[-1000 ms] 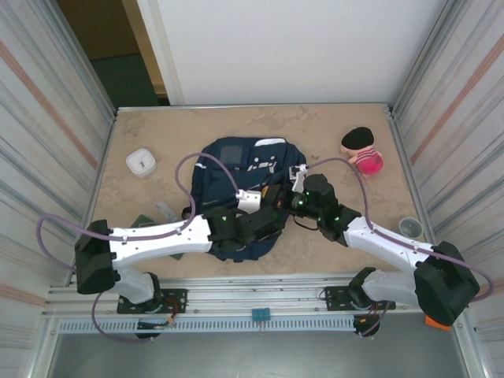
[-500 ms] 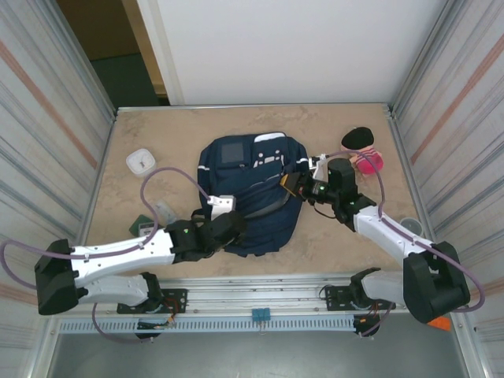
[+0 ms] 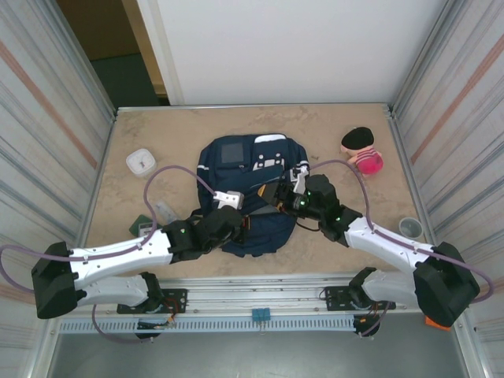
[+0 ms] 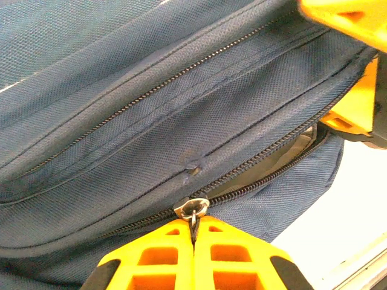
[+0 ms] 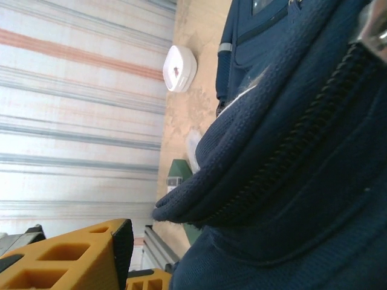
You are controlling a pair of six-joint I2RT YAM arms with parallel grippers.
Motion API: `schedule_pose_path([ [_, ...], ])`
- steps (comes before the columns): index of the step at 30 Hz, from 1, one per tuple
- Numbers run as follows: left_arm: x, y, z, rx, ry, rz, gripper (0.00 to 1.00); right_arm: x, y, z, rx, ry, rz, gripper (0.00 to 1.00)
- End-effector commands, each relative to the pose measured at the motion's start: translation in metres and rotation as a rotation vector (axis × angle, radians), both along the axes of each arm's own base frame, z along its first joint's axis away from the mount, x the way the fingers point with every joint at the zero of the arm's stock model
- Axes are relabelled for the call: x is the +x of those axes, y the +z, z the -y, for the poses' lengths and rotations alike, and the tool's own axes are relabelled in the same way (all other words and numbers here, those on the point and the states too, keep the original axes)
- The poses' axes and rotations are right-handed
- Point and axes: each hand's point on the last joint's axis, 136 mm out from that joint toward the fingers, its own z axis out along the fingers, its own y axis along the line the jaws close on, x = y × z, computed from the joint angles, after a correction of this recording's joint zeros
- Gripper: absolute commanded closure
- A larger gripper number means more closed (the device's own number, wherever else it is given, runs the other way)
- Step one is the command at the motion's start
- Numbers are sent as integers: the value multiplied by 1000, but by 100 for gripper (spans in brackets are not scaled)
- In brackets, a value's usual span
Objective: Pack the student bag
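Backpack (image 3: pixel 240 175): navy blue with thin white stripes; grey square patch (image 3: pixel 231 153) and white patch (image 3: pixel 270 141) at its upper end.
Zip pull (image 4: pixel 192 208): silver metal.
Left gripper (image 4: pixel 193 234): orange.
Table (image 3: pixel 157 130): sandy beige, mottled.
Small box (image 3: pixel 141 161), left of frame: white.
Round object (image 3: pixel 362 150), upper right: pink and black.
Cables (image 3: pixel 169 172): mauve.
Side walls (image 3: pixel 47 134): pale grey, ribbed, with one rust stripe.

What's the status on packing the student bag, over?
Left gripper shut on metal zipper pull. Right gripper open at bag's edge. Large navy-blue fabric backpack partly unzipped. No obstruction seen along zipper.
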Motion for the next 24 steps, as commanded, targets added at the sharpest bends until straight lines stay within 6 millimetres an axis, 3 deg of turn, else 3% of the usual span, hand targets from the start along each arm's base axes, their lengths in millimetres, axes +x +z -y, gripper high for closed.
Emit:
schedule_pose_path([
  [1,4,20,9,-74,-15,47,100,9,3,-1,13,-67,15,46],
  [4,5,18,1,-45,10,46,100,12,0,1,-10,-68,22,73],
  [6,6,14,-10,-7,37,49,100,15,0,8,-35,-59,31,86],
  [13,10,-9,-45,35,100,34,100,25,25,41,-68,49,43,92],
  [17,14,-12,-53,28,102,48,100,38,30,56,-56,74,17,86],
  [19,17,-7,-49,7,89,66,100,41,32,53,-39,75,12,71],
  [21,20,0,-44,-14,77,88,100,39,32,43,-15,67,10,48],
  [24,23,8,-35,-36,53,108,100,29,26,27,-9,38,0,39],
])
